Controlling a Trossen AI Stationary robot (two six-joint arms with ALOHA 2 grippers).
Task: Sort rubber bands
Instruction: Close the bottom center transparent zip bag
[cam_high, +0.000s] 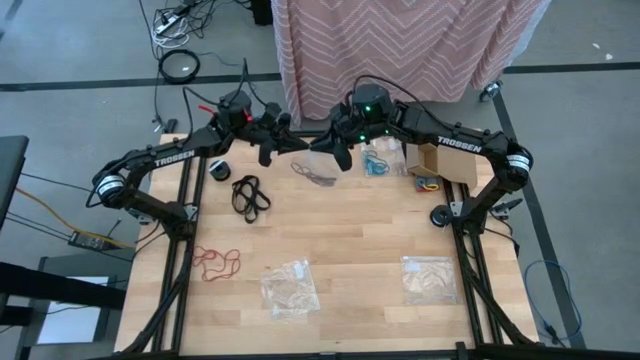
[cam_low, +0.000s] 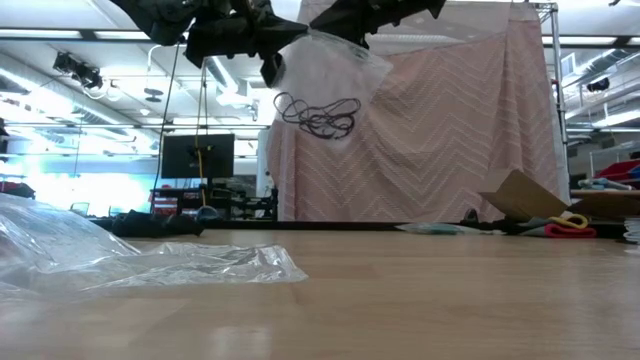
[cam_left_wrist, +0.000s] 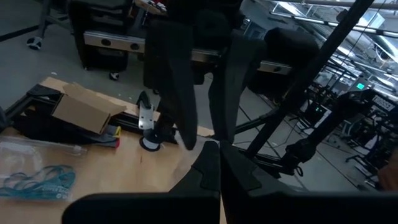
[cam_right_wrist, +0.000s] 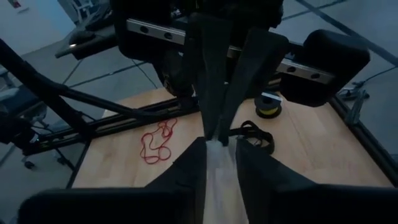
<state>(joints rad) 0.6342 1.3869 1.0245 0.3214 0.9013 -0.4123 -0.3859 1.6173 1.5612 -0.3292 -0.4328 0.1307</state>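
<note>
Around the black rubber bands (cam_high: 250, 195) the table (cam_high: 340, 240) is bare toward its middle. Behind them the left arm holds a clear bag (cam_high: 315, 172) raised.

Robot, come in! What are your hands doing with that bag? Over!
Left gripper clamped on clear bag, held high, right gripper part open at it. Dark rubber bands inside. Nothing blocking.

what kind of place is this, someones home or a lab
Most likely a robotics lab or workshop, not a home. A wooden worktable sits on a grey floor strewn with cables, the low view shows an open industrial ceiling with monitors behind, and more metal rigs stand beyond the table.
</note>
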